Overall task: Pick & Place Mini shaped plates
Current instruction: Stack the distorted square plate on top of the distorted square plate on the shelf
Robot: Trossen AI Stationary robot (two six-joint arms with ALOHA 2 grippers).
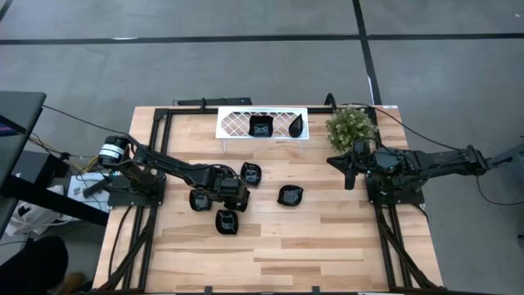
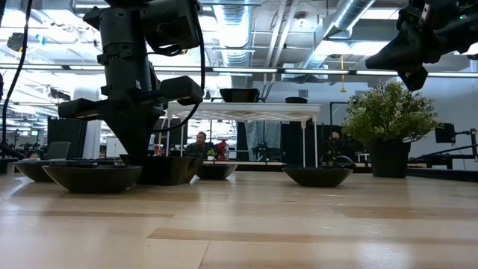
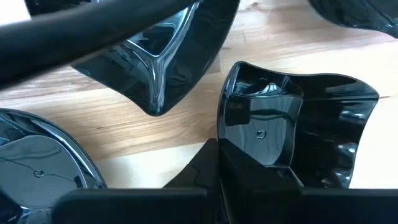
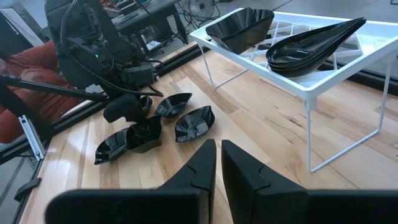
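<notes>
Black fingers of the left gripper [image 1: 230,197] pinch a glossy mini plate's [image 3: 292,134] rim among crowded neighbours left of centre on the worktop [image 1: 327,246], so lifting could slip or nudge those plates, while the right gripper [image 1: 350,168], fingers pressed together, waits by the plant [image 1: 350,124].

glossy black plates [image 3: 292,124], wooden table [image 1: 327,238]
</notes>
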